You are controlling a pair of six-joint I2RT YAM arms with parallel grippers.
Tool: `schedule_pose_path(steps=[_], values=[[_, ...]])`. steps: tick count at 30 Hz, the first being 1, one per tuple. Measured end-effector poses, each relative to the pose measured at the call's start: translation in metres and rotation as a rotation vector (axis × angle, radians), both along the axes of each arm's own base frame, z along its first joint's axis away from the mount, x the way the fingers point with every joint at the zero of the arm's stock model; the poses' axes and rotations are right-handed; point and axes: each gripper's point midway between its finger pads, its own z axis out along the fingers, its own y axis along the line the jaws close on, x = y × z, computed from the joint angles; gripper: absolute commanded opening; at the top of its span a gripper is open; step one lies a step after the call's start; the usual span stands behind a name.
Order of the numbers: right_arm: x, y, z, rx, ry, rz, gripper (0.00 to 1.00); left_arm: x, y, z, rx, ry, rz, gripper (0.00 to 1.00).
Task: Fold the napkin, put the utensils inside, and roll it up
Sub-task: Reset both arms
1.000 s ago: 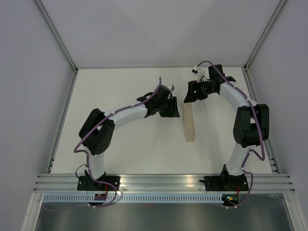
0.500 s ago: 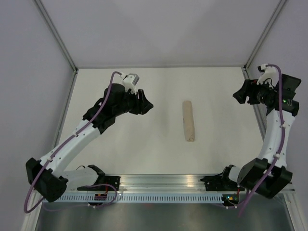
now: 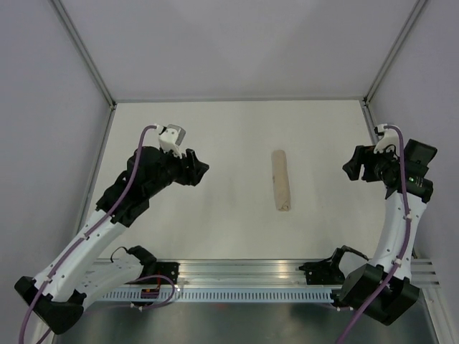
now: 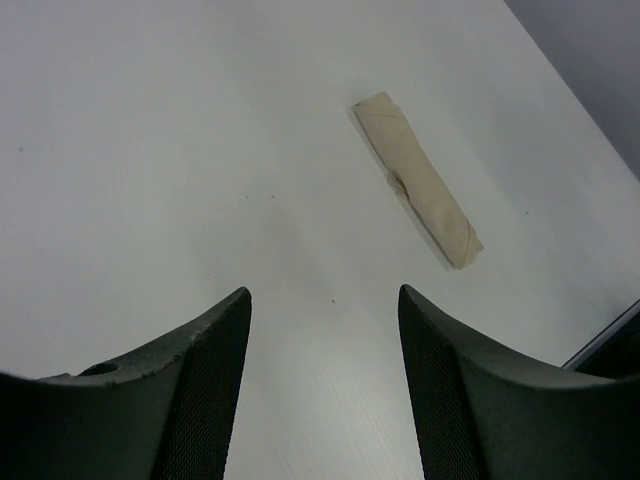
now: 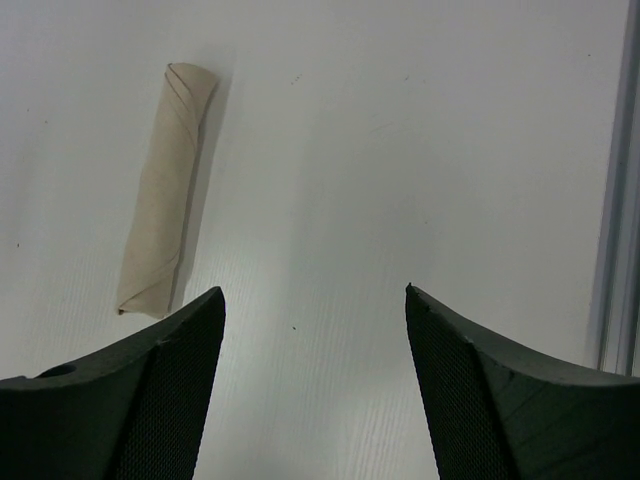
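The tan napkin [image 3: 282,180] lies rolled into a narrow tube in the middle of the white table. It also shows in the left wrist view [image 4: 418,180] and the right wrist view [image 5: 165,190]. No utensils show; whatever is inside the roll is hidden. My left gripper [image 3: 201,169] is open and empty, raised well to the left of the roll; in its own view [image 4: 324,296] only bare table lies between the fingers. My right gripper [image 3: 349,168] is open and empty, raised well to the right of the roll, as its own view [image 5: 315,292] shows.
Grey walls with metal posts [image 3: 86,51] close in the table at the back and sides. A metal rail [image 3: 244,272] runs along the near edge by the arm bases. The right-side rail shows in the right wrist view [image 5: 620,180].
Both arms have drawn back from the roll, the left to the left and the right to the right. The rolled napkin has stayed in place.
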Motion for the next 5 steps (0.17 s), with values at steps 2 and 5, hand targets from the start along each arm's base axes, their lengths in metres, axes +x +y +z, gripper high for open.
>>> schedule_pose_path(steps=[2,5], values=[[0.002,-0.001,-0.001,0.002,0.001,-0.002,0.78,0.001,0.003,-0.006,0.017,0.003,0.009,0.67],[0.004,-0.002,0.000,0.002,-0.005,-0.004,0.79,0.001,0.006,-0.017,0.042,0.017,0.019,0.67]])
